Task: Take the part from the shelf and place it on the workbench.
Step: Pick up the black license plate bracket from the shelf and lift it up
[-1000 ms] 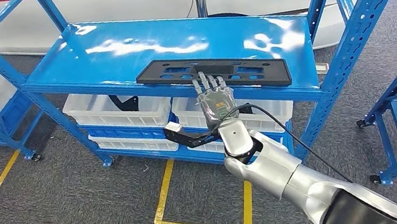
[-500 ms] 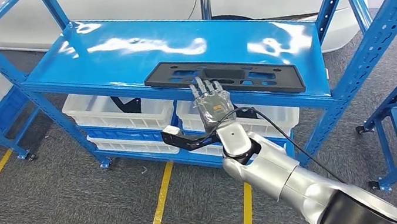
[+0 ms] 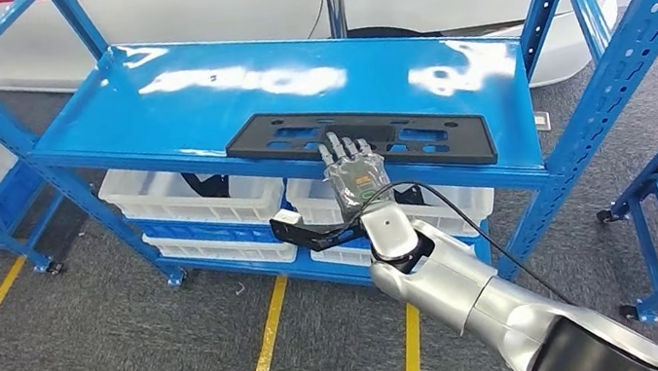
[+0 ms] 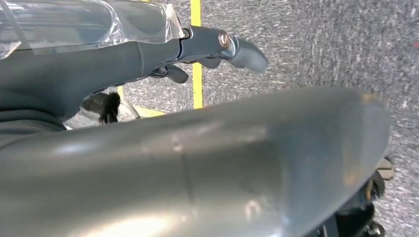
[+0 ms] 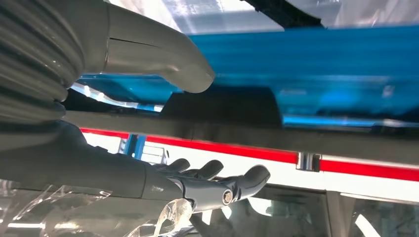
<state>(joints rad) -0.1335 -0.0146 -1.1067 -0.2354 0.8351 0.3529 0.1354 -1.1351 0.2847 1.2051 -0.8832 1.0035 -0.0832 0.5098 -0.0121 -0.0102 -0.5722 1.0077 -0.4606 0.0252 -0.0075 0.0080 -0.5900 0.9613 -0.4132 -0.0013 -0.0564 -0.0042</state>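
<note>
A flat black part (image 3: 416,138) with cut-outs lies near the front edge of the blue shelf (image 3: 195,107). My right hand (image 3: 355,174) is raised in front of that edge, its fingers spread over the part's near rim. In the right wrist view the dark part (image 5: 237,123) runs between the thumb (image 5: 163,54) and the fingers (image 5: 222,185), with a gap on the fingers' side. The hand holds nothing. My left hand (image 4: 148,54) hangs over grey carpet, its fingers loosely extended and holding nothing.
White bins (image 3: 179,193) sit on the lower tiers under the part. Blue uprights (image 3: 602,66) flank the shelf on both sides, and another rack stands at the right. Yellow lines (image 3: 274,336) mark the grey carpet in front.
The view has shifted slightly. My right hand stays at the part's near rim, fingers reaching a little further over it. The part has not moved on the shelf.
</note>
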